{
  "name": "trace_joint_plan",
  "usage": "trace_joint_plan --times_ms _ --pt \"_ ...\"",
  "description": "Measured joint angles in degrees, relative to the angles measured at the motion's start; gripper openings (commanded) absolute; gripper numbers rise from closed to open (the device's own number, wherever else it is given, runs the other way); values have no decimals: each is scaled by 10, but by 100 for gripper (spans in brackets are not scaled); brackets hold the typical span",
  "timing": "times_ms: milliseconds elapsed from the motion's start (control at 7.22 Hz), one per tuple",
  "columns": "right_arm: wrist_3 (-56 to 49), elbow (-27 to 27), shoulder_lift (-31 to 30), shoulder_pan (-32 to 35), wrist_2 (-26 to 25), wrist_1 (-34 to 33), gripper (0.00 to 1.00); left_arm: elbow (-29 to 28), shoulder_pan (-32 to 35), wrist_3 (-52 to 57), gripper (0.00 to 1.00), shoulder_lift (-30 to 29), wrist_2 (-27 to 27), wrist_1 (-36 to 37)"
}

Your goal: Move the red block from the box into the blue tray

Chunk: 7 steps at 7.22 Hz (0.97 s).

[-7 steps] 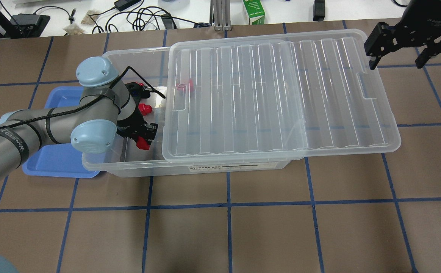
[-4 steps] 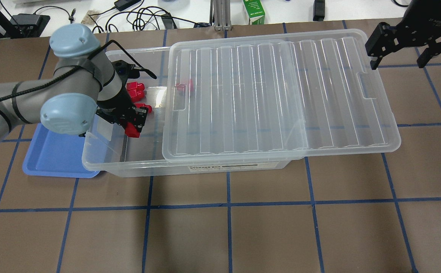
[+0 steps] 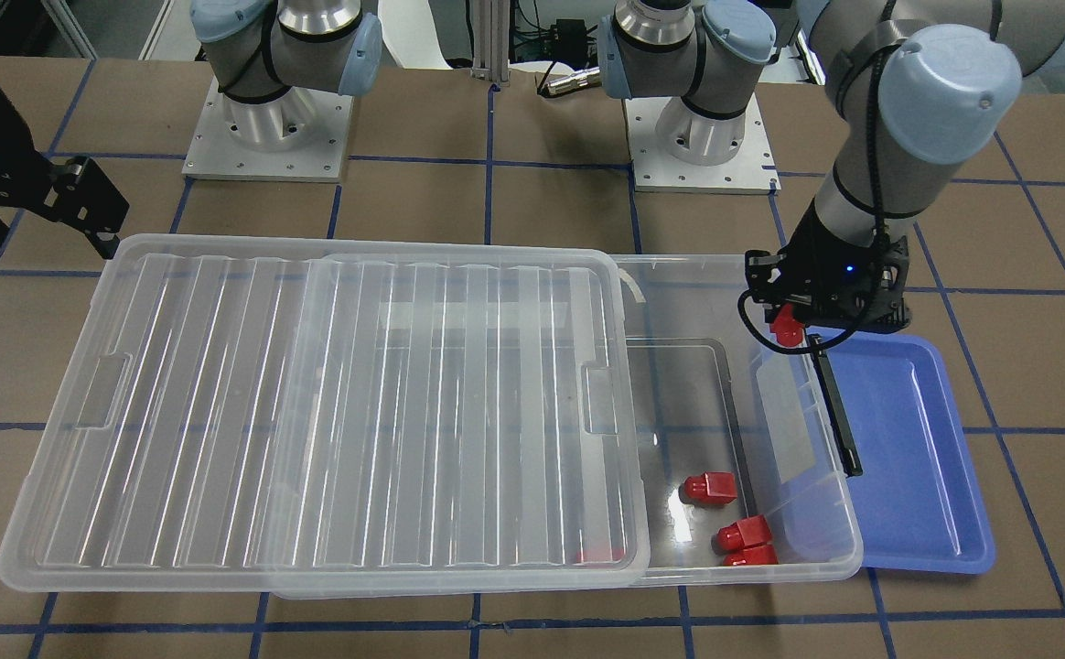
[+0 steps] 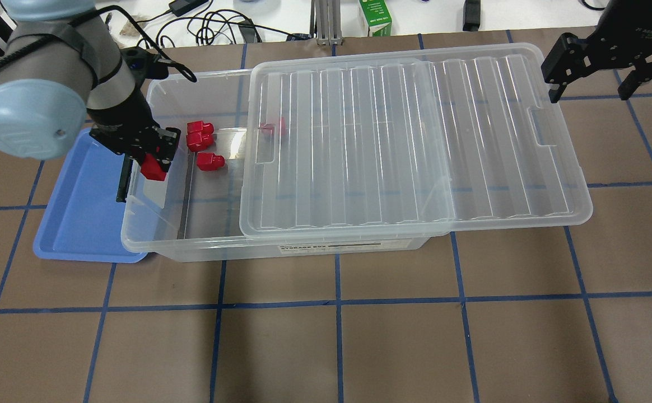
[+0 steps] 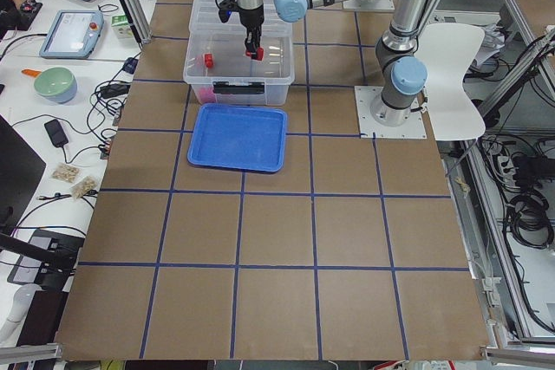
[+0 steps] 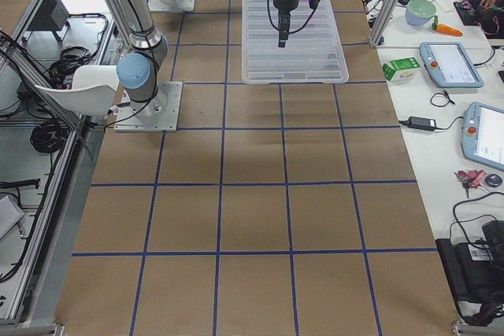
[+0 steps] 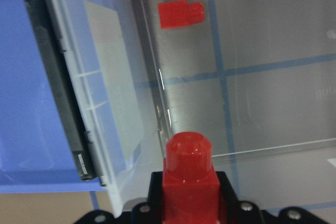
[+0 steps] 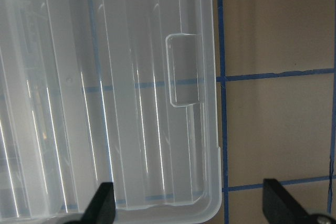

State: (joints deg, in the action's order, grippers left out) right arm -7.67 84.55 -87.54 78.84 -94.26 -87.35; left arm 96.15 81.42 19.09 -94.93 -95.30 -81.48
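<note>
My left gripper (image 4: 154, 167) is shut on a red block (image 4: 153, 168), peg pointing away from the wrist (image 7: 190, 182). It holds the block in the air over the box's (image 4: 191, 246) left end wall, by the black latch (image 4: 122, 182). The blue tray (image 4: 79, 224) lies just beyond that end (image 3: 908, 439). Three loose red blocks (image 4: 200, 127) lie in the box's open end (image 3: 709, 488); one more shows through the lid (image 4: 274, 127). The clear lid (image 4: 415, 140) is slid to the right. My right gripper (image 4: 587, 94) is open and empty above the lid's right end (image 8: 191, 208).
A green carton (image 4: 375, 18) and cables (image 4: 214, 28) lie on the white bench beyond the table. Both arm bases (image 3: 267, 119) stand at the robot's edge. Brown table with blue tape lines surrounds the box.
My left gripper has risen with the red block and moved left, from inside the box to over its left end wall. The right arm has not moved.
</note>
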Motion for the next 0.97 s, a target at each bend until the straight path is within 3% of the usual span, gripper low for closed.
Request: trace_joint_plan --times_ms 554,970 --pt "0 0 0 0 -1 1 100 6 -164 222 15 -44 35 30" --pt "0 0 1 0 -1 1 100 11 -200 266 14 -130 43 119"
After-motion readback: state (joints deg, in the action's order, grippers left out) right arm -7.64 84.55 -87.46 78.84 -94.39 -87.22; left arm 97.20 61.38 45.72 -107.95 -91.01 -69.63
